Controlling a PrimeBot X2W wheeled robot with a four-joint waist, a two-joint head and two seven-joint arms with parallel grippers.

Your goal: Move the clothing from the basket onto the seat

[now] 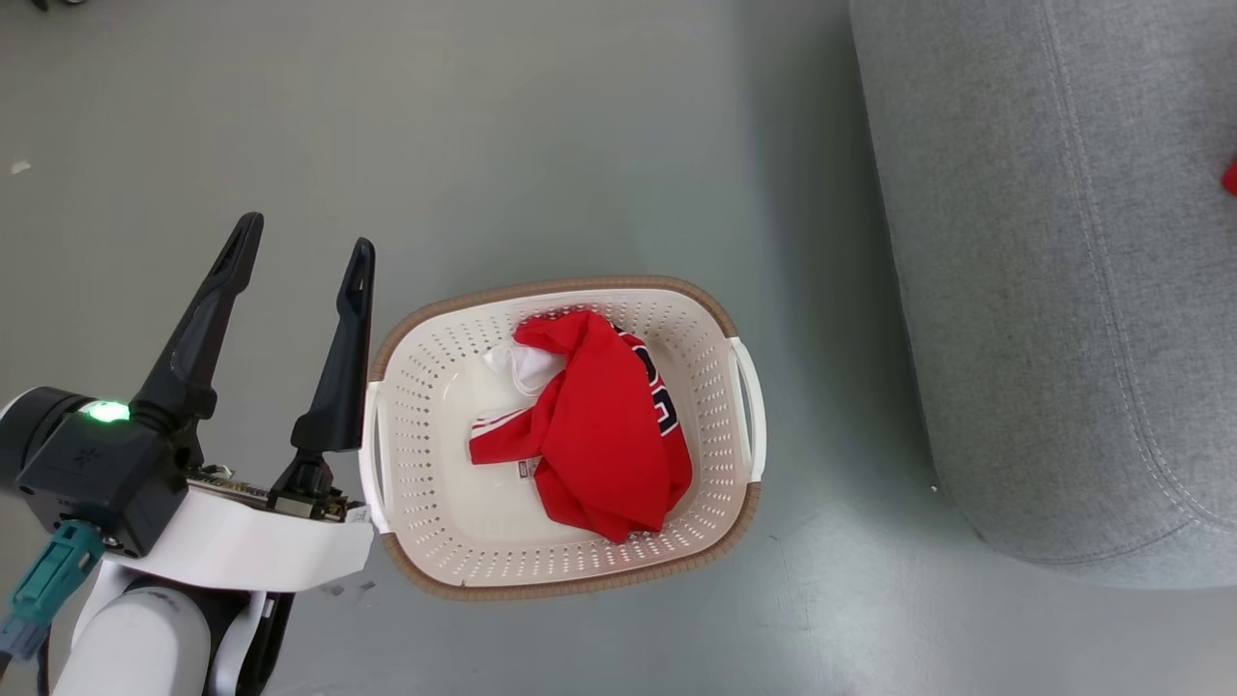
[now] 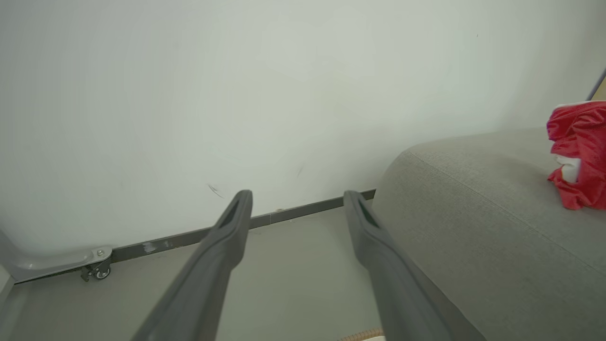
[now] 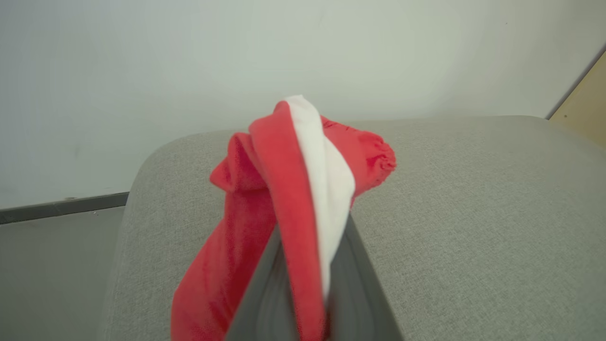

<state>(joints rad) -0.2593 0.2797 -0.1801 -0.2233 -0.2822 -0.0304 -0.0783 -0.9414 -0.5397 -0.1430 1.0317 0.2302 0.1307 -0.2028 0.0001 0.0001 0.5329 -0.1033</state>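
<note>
Step in hand: by my judgement, setting the carried piece down on the seat [image 3: 473,213].
Right gripper [image 3: 312,246]: lower centre of the right wrist view. Fingers are pressed together, pinching a fold of the red garment [image 3: 284,180] with white trim.
Red garment: bunched above the fingertips, with a tail hanging to the lower left over the grey cushion. Whether it touches, I cannot tell.
Jersey [image 1: 604,425]: crumpled in the basket [image 1: 560,287], centre of the head view, not yet moved.
Left gripper [image 1: 307,234]: lower left of the head view, fingers spread wide and empty, just beside the basket's left rim.
Doing it well: lower until the tail rests on the cushion, well in from the rounded edge. Then open and draw straight back.
Risk: a release near the edge may slide to the floor [image 1: 580,145], and cloth may snag on the fingers.
</note>
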